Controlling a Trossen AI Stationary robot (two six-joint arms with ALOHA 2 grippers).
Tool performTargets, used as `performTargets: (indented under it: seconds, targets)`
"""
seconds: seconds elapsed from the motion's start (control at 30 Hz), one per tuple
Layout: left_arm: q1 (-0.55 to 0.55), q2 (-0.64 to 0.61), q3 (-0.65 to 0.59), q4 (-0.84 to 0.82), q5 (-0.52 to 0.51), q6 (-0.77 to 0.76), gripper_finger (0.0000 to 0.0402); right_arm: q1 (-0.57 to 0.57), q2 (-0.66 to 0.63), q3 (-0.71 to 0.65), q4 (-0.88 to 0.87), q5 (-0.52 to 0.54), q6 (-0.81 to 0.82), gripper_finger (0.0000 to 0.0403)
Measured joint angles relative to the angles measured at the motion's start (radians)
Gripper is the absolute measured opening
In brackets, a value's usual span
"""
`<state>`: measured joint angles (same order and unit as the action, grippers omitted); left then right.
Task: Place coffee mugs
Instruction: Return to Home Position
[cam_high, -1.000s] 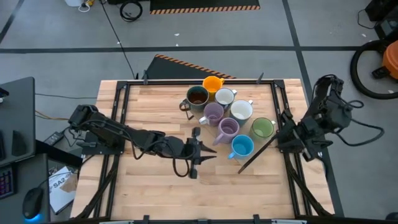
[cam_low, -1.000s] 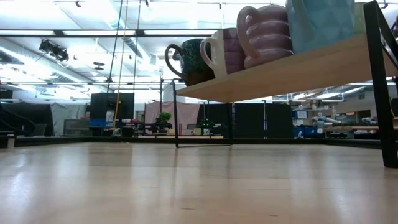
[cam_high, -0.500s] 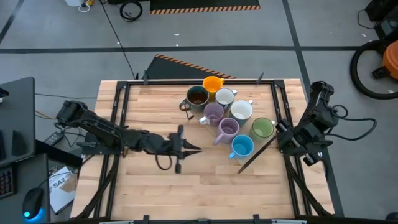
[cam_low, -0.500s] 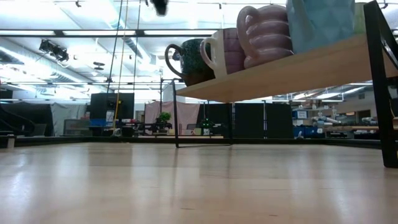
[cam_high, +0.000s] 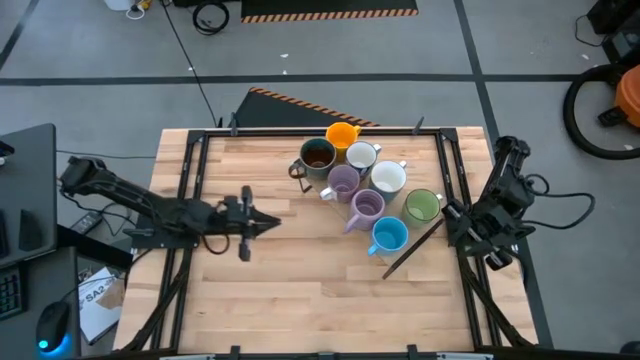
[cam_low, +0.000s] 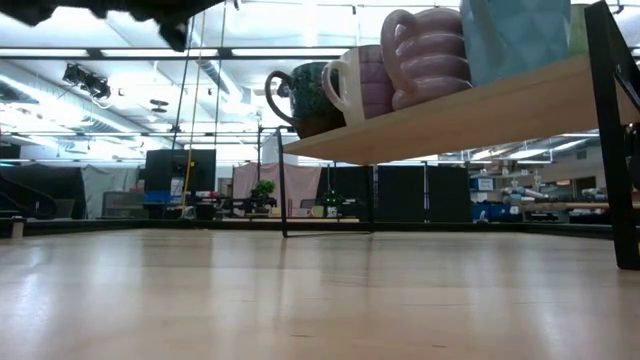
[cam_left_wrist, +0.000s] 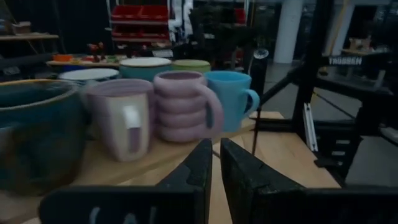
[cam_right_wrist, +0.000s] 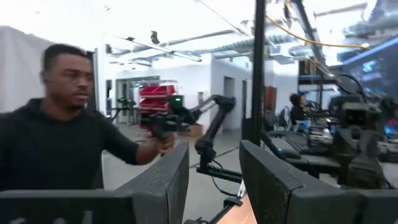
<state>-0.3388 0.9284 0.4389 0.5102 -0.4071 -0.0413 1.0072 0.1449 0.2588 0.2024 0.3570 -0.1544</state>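
Observation:
Several coffee mugs stand on their bases in a tight cluster on a raised wooden shelf at the far middle: orange (cam_high: 342, 134), dark brown (cam_high: 317, 155), two white (cam_high: 361, 156) (cam_high: 388, 178), two purple (cam_high: 343, 181) (cam_high: 367, 205), green (cam_high: 423, 206) and blue (cam_high: 389, 235). My left gripper (cam_high: 270, 223) (cam_left_wrist: 216, 167) hangs shut over the table's left half. It points level at the mugs from well short of them and holds nothing. My right gripper (cam_high: 453, 214) (cam_right_wrist: 214, 158) stands open and empty at the table's right edge, beside the green mug.
A thin dark leg of the shelf stands just right of the blue mug. Black frame rails (cam_high: 196, 180) run along the table's left and right sides. A person (cam_right_wrist: 59, 143) stands in the room beyond the table. Bare wood (cam_high: 320, 290) fills the near half.
My left gripper has drawn back from beside the purple mugs toward the table's left edge, and its spread fingers have shut with nothing between them. My right arm has folded lower at the right edge. The mugs have stayed where they were.

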Motion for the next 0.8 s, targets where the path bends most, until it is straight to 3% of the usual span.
performTargets:
  seconds: [0.17, 0.5, 0.8]
  targets:
    - [0.001, -0.161, -0.097, -0.040, -0.033, -0.015, 0.0038, 0.000, -0.072, 0.000, -0.029, -0.081, -0.001, 0.0148]
    - [0.001, -0.421, -0.261, -0.078, -0.049, -0.047, 0.0038, 0.000, -0.143, -0.047, -0.066, -0.077, 0.016, 0.0148]
    - [-0.024, -0.590, -0.361, -0.114, -0.113, -0.079, 0.0038, 0.000, -0.143, -0.051, -0.117, -0.365, 0.060, 0.0148]
